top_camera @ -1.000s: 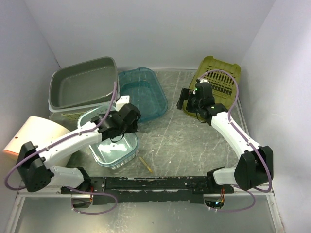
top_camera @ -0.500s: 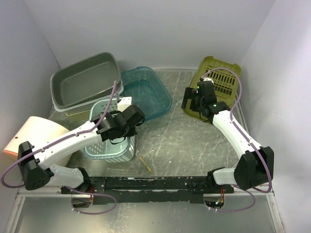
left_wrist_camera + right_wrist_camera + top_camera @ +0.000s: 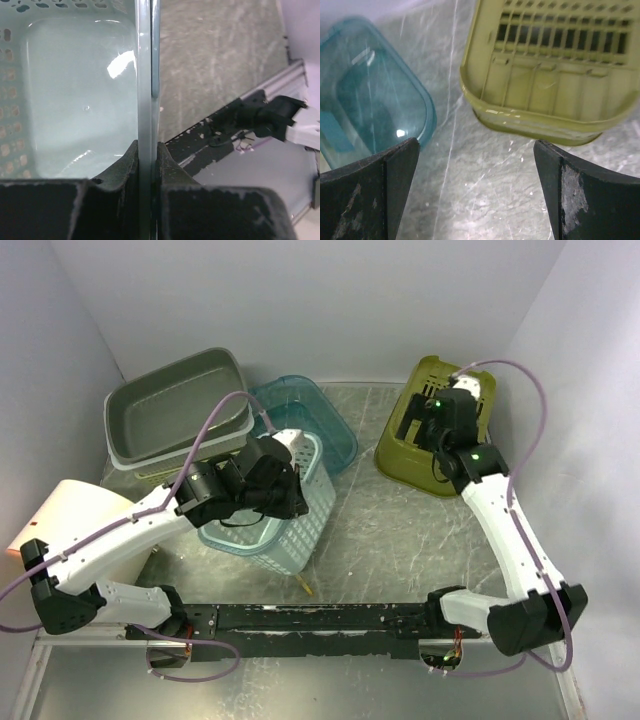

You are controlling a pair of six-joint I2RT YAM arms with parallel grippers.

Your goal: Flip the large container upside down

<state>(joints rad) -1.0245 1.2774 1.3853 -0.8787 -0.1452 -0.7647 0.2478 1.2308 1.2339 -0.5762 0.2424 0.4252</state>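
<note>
- The left gripper (image 3: 148,150) is clamped tight on the thin rim of the pale mint perforated plastic basket (image 3: 300,515), which hangs tilted over the left-centre of the scratched metal table (image 3: 400,530), mouth toward the arm
- It's a narrow bite on one wall, so the basket could swing or slip free when the wrist rolls it over
- The translucent teal plastic tub (image 3: 300,415) sits just behind; the basket's far edge could clip it and shove it
- The stacked grey plastic tub (image 3: 170,405) is near on the left, and a wide swing could knock it
- A small wooden stick (image 3: 303,585) lies by the basket's near corner; landing on it would likely leave the basket rocking
- The right gripper (image 3: 477,165) hovers with jaws wide apart and empty by the olive-green slatted plastic basket (image 3: 395,455), well apart from the action, so little danger there
</note>
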